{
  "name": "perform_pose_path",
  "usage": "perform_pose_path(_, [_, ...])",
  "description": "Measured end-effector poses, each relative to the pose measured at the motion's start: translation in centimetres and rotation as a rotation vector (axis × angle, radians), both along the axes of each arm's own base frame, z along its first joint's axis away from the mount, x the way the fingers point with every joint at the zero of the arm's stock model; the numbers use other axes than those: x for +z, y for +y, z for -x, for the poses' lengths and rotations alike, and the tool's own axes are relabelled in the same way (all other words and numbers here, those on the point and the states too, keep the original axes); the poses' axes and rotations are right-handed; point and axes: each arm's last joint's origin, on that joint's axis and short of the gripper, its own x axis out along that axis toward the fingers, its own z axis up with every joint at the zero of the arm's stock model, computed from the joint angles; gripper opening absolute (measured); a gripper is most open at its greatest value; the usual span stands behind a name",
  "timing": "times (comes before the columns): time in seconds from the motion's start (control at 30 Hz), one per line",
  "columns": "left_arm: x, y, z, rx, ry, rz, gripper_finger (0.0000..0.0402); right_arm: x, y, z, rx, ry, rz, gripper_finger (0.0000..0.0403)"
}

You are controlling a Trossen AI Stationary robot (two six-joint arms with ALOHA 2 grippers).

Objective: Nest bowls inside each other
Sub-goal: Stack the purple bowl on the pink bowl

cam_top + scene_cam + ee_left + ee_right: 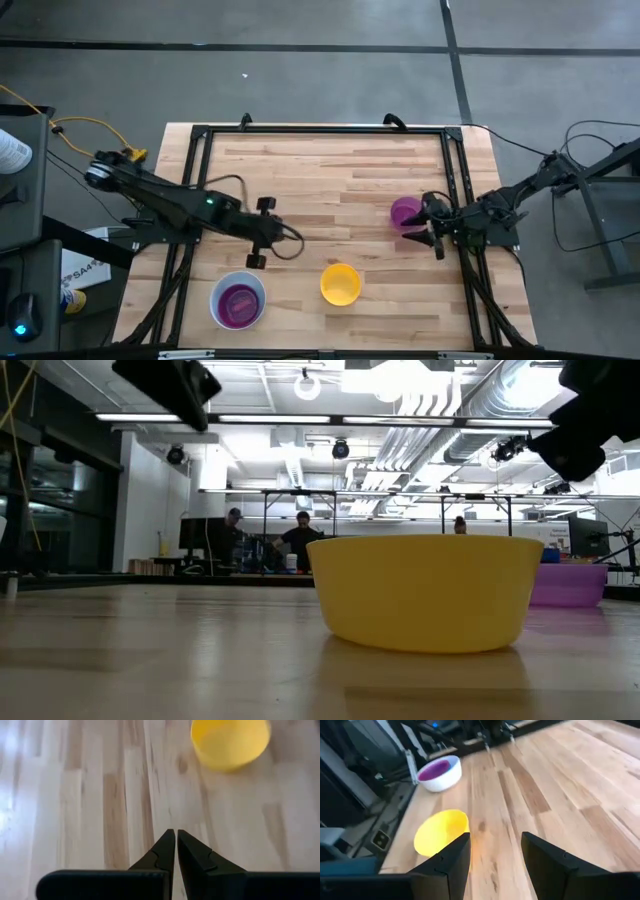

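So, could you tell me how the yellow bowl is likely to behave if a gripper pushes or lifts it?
The yellow bowl stands empty and upright on smooth wood, so a push would probably slide it rather than tip it. It looks like thin plastic, probably light. Its wall flares toward the rim, so fingers may slip unless they pinch the rim.

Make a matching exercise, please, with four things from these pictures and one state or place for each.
1. left gripper
2. right gripper
3. yellow bowl
4. white bowl

a. holds a purple-magenta inside
b. open, empty
c. shut, empty
d. alone on the table, near the front edge

Pairs: 1-c, 2-b, 3-d, 4-a
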Motion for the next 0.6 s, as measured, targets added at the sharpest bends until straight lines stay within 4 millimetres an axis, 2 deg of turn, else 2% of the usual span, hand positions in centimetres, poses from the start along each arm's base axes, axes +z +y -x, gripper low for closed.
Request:
perform_pose_path(0.1, [0.5, 0.4, 1.3, 0.008, -0.079, 0.043, 0.0019, 0.7, -0.3, -0.5, 0.0, 0.063, -0.013, 0.0169])
perform_pose_path(0.2, [0.1, 0.7, 2.2, 0.02, -0.081, 0.07, 0.0019, 1.2, -0.3, -1.2, 0.02, 0.126, -0.019, 0.0169])
perform_pose_path(0.43, [-1.5, 0.7, 2.7, 0.001, -0.042, 0.094, 0.0019, 0.8, -0.7, -2.8, 0.019, 0.371, -0.057, 0.0169])
perform_pose_path(0.6, [-1.7, 0.8, 2.7, 0.002, -0.037, 0.092, 0.0019, 0.4, -1.0, -4.0, 0.013, 0.485, -0.079, 0.0169])
